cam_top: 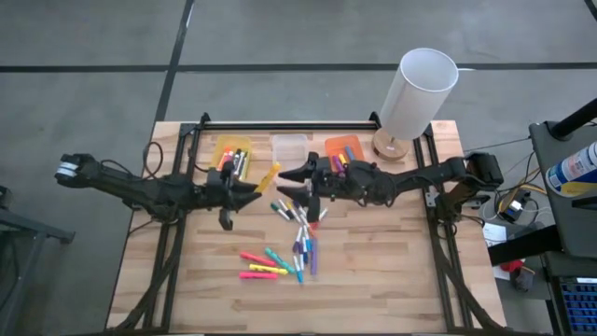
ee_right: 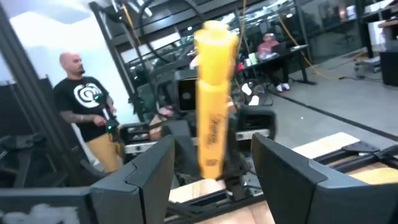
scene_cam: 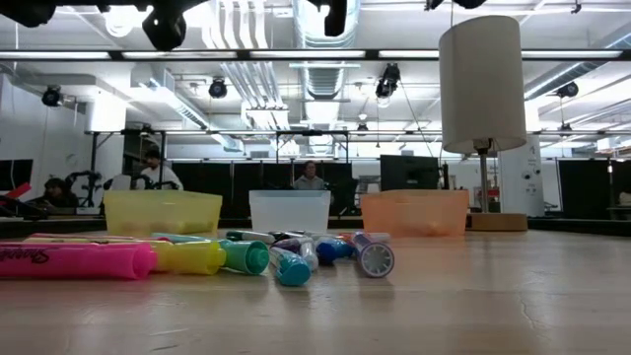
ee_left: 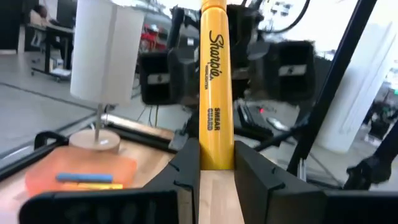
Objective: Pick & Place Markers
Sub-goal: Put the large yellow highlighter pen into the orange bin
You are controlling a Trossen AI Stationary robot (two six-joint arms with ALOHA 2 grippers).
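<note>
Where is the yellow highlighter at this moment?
The yellow highlighter is off the table in the left gripper, mid-table in the high view, facing the open right gripper, near the clear bin.

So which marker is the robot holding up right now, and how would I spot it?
Find the tall white lamp at the table's far edge, then the three small bins beside it. In front of the yellow bin, the left gripper is shut on a yellow highlighter, with the right gripper open right by it. It is the only marker off the table; the rest lie loose on the wood.
</note>
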